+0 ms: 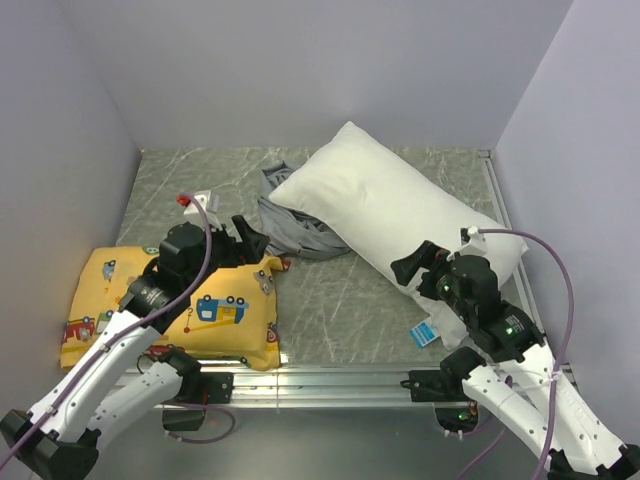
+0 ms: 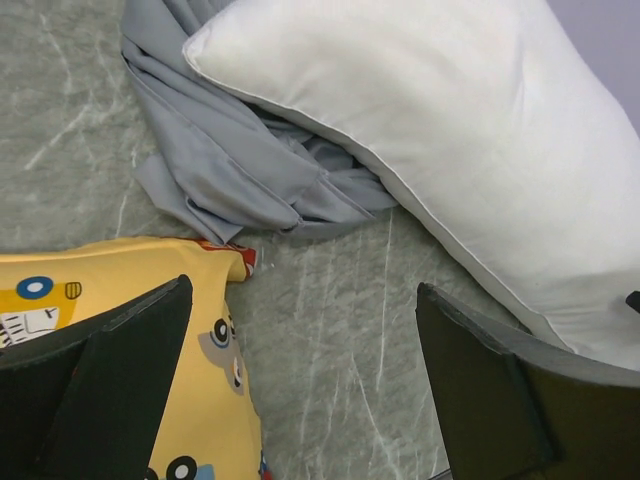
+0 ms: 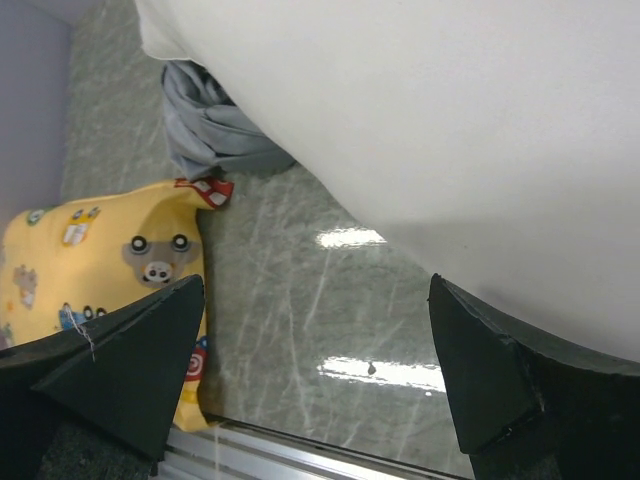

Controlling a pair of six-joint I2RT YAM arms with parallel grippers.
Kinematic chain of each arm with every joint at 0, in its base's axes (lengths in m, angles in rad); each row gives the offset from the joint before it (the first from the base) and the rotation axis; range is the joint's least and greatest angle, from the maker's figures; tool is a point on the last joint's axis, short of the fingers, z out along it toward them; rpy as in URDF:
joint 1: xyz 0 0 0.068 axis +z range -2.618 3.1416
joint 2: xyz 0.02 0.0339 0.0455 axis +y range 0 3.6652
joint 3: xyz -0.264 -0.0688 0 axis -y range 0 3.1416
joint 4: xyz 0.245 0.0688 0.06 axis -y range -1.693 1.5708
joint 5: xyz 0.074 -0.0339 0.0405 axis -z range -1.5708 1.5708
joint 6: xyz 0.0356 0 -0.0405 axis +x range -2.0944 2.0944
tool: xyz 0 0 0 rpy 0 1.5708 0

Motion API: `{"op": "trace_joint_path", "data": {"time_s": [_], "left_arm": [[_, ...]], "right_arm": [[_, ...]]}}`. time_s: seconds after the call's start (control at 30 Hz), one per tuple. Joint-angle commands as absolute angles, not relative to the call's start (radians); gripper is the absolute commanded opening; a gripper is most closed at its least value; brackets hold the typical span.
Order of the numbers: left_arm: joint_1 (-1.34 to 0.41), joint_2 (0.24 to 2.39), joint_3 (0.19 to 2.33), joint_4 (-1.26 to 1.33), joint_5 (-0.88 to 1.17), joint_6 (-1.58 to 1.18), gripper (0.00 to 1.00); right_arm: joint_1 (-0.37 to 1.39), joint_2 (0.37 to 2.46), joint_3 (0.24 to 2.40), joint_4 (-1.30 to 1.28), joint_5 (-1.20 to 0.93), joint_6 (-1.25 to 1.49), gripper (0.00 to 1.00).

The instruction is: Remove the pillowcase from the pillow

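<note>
The plump white pillow (image 1: 390,215) lies bare, diagonally across the right half of the table, with a small blue-and-white tag (image 1: 424,333) at its near end. The grey pillowcase (image 1: 290,225) is off it, crumpled in a heap beside and partly under the pillow's far left end. My left gripper (image 1: 252,238) hovers open just left of the heap, with only bare table and the edge of a yellow cushion between its fingers (image 2: 303,290). My right gripper (image 1: 418,262) stands open at the pillow's near edge, holding nothing (image 3: 316,282). Both wrist views show the pillow (image 2: 450,130) (image 3: 420,110) and the pillowcase (image 2: 230,150) (image 3: 210,130).
A yellow cushion printed with cartoon vehicles (image 1: 170,305) lies at the near left, under my left arm; its corner shows in both wrist views (image 2: 120,268) (image 3: 110,250). Grey walls close the table on three sides. An aluminium rail (image 1: 320,378) runs along the front edge.
</note>
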State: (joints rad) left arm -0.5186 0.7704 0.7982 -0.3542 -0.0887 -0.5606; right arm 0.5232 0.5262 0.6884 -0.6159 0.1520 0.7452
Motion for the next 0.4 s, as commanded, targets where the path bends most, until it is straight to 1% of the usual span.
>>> {"op": "trace_joint_path", "data": {"time_s": [0.0, 0.37], "left_arm": [[-0.520, 0.710, 0.812, -0.344, -0.152, -0.537, 0.99], [-0.520, 0.683, 0.821, -0.305, -0.193, -0.551, 1.00]], "right_arm": [[0.526, 0.531, 0.712, -0.627, 0.230, 0.697, 1.00], [0.526, 0.459, 0.690, -0.578, 0.252, 0.640, 1.00]]}}
